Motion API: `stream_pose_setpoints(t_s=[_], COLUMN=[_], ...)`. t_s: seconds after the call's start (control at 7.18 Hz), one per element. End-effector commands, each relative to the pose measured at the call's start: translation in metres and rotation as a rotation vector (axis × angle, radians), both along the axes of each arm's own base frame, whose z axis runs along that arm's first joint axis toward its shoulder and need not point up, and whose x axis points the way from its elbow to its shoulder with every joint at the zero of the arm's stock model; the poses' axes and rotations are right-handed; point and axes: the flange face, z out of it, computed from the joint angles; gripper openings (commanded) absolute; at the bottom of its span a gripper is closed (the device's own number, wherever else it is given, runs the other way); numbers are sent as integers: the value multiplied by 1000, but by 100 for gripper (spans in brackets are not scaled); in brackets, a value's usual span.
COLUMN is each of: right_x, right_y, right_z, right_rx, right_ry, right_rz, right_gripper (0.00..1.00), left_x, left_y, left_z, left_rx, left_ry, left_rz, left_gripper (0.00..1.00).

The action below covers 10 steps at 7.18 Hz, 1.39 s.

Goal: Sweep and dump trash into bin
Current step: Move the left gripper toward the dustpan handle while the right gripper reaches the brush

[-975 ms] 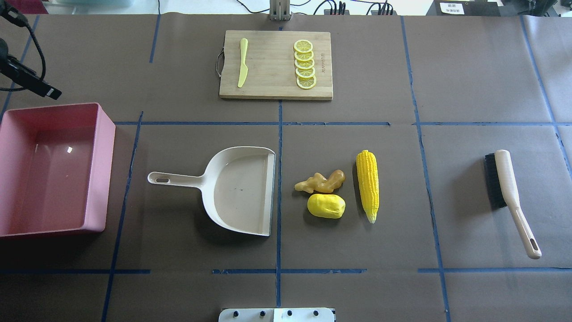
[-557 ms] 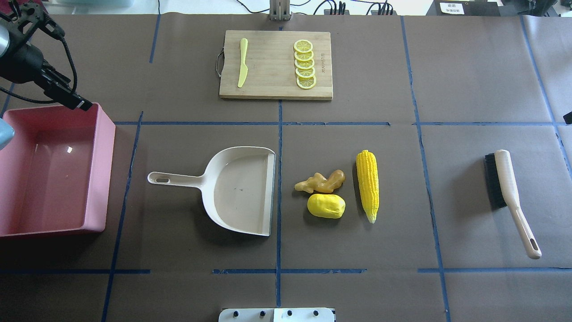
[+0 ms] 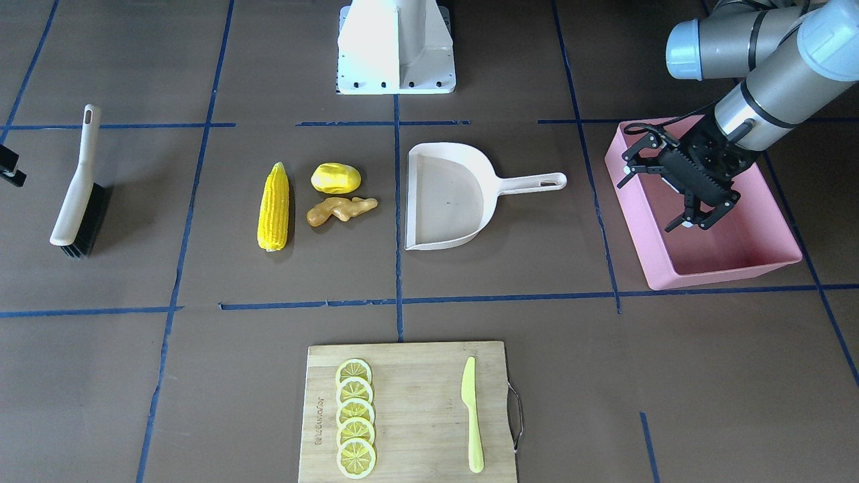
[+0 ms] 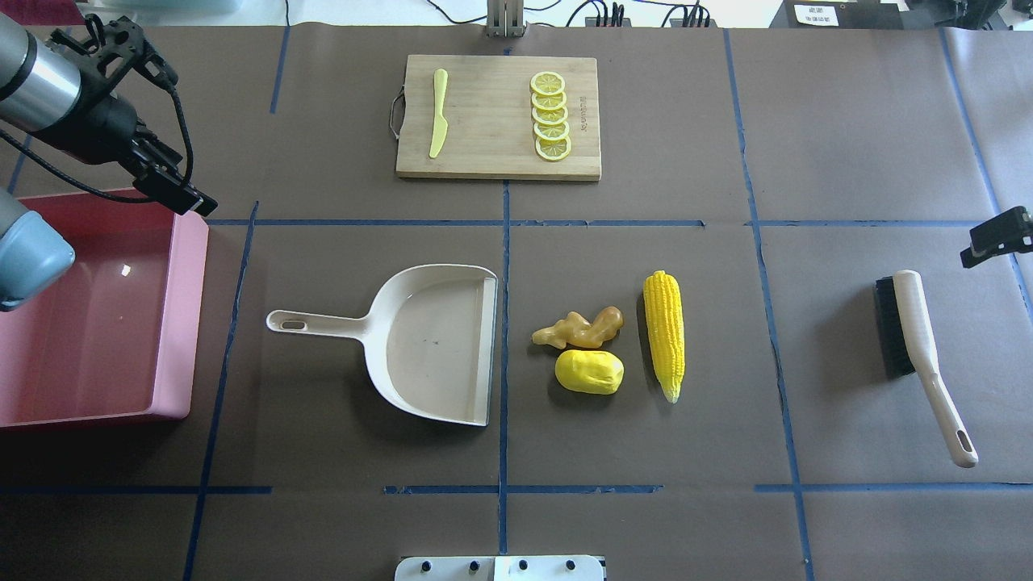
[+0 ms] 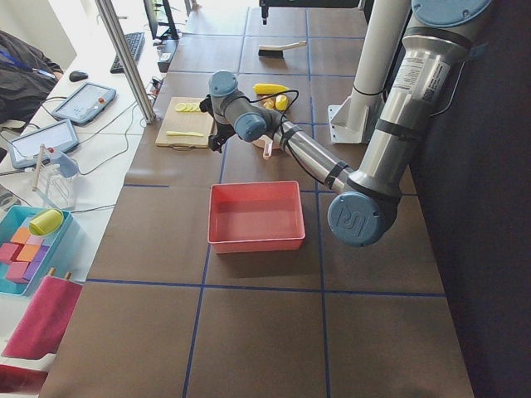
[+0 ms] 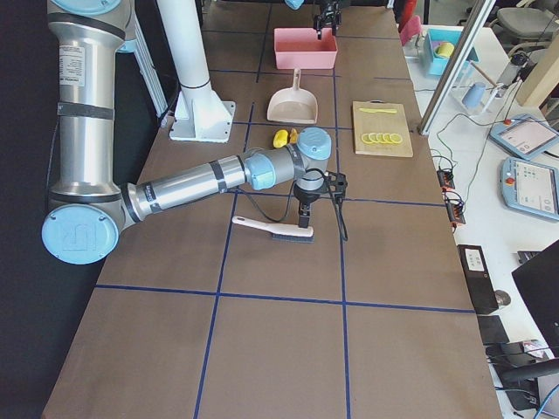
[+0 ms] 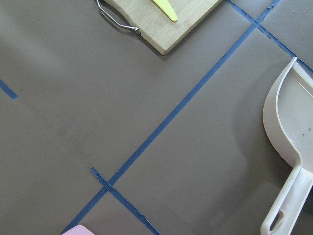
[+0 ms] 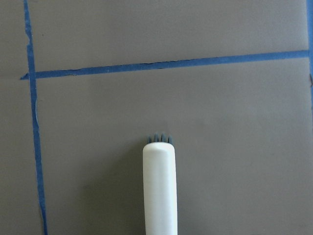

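Note:
The trash lies mid-table: a yellow corn cob (image 4: 664,331) (image 3: 273,206), a yellow potato-like lump (image 4: 589,371) (image 3: 335,177) and a tan ginger root (image 4: 581,327) (image 3: 339,210). The beige dustpan (image 4: 428,339) (image 3: 443,194) lies just left of them, mouth towards them. The empty pink bin (image 4: 186,307) (image 3: 644,221) stands at the far left. My left gripper (image 3: 655,202) (image 4: 181,137) is open and empty above the bin's far corner on the dustpan's side. My right gripper (image 4: 997,238) only shows at the right edge, above the brush (image 4: 912,323) (image 8: 159,191); it is open.
A wooden cutting board (image 4: 492,121) with lemon slices (image 4: 551,115) and a yellow-green knife (image 4: 438,113) lies at the table's far middle. The robot's base plate (image 4: 500,567) sits at the near edge. Blue tape lines cross the brown table.
My left arm has swung in from the left edge, rightwards over the bin's far right corner. My right gripper has come into view at the right edge, above the brush.

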Motion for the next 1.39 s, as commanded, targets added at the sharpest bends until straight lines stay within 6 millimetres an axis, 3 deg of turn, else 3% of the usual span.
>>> stream_pose_setpoints(t_s=[0.0, 0.56, 1.11, 1.25], right_x=[-41, -88, -109, -109], right_y=[63, 88, 103, 102], right_z=[27, 62, 69, 70], right_rx=[-24, -68, -80, -82], right_ry=[-47, -4, 12, 13], right_rz=[59, -63, -127, -124], right_gripper=[100, 100, 97, 77], left_x=[12, 13, 14, 15], left_y=[2, 1, 2, 2], left_z=[-1, 2, 4, 4], left_rx=[-1, -2, 0, 2], left_ry=[0, -3, -5, -3], left_rz=[20, 21, 23, 25], left_gripper=[100, 100, 100, 100])
